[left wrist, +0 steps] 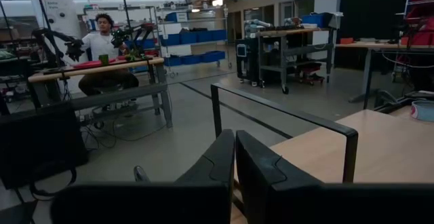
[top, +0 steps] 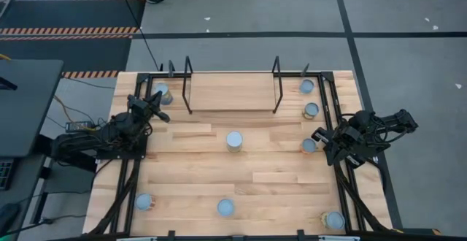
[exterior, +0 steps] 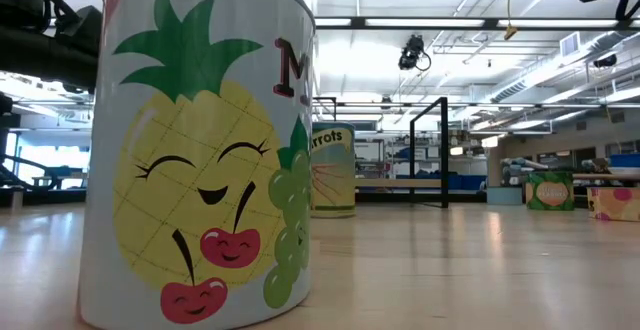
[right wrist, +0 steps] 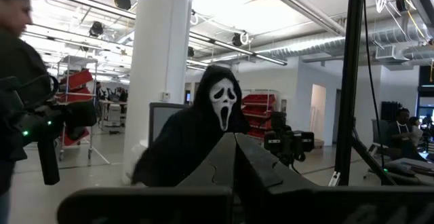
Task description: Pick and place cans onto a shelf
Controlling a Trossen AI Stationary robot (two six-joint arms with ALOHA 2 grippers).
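Several cans with pale-blue tops stand upright on the wooden table: one in the middle (top: 234, 140), one at the far left (top: 160, 93), three along the right side (top: 311, 110), and three near the front edge (top: 225, 208). The shelf (top: 233, 91), a light-wood board in a black frame, stands at the far middle. My left gripper (top: 165, 116) is shut and empty, just near of the far-left can; its closed fingers show in the left wrist view (left wrist: 235, 146). My right gripper (top: 318, 135) is shut and empty beside the right-side can (top: 309, 145), and it also shows in the right wrist view (right wrist: 235, 142).
In the low view a pineapple-label can (exterior: 195, 150) fills the left foreground, with a carrots can (exterior: 333, 170) behind it. The shelf's black rail (left wrist: 285, 115) crosses the left wrist view. A person (left wrist: 102, 41) sits in the room beyond, and a masked figure (right wrist: 220, 108) stands in the right wrist view.
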